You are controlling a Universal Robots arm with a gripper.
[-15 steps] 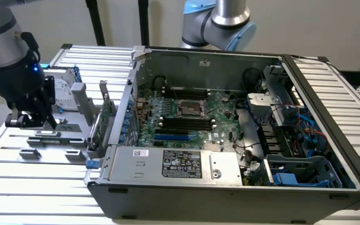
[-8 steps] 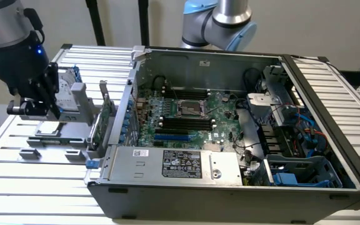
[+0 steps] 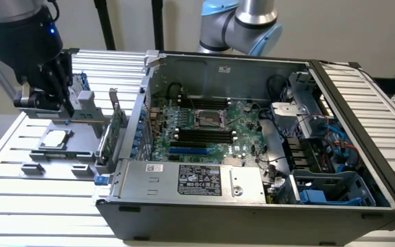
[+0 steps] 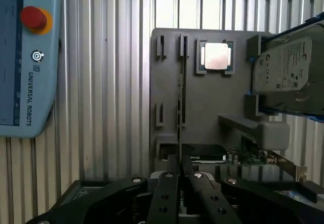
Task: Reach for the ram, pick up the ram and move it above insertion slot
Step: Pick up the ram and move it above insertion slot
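I see the gripper [image 3: 66, 105] low over the grey holder tray [image 3: 81, 141] at the exterior view's left, beside the open computer case [image 3: 252, 206] on the slatted desk [image 3: 19, 206]. In the wrist view the fingers [image 4: 169, 193] stand nearly together, and the ram [image 4: 179, 107] appears edge-on as a thin dark strip running straight out from between them along the tray's narrow slot. The fingers look clamped on the near end of the ram, though the contact itself is partly hidden by the gripper body. The ram is held upright in the gripper above the tray, well apart from the black memory slots [image 3: 204, 135] on the motherboard [image 3: 204, 123] inside the case.

On the tray: a square processor chip [image 4: 216, 57] just beside the ram's far end, a silver hard drive [image 4: 283, 67] tilted in its cradle, and a green expansion card [image 4: 253, 158] near the fingers. A teach pendant [image 4: 25, 57] with a red stop button [image 4: 33, 17] lies on the desk, well apart from the tray.
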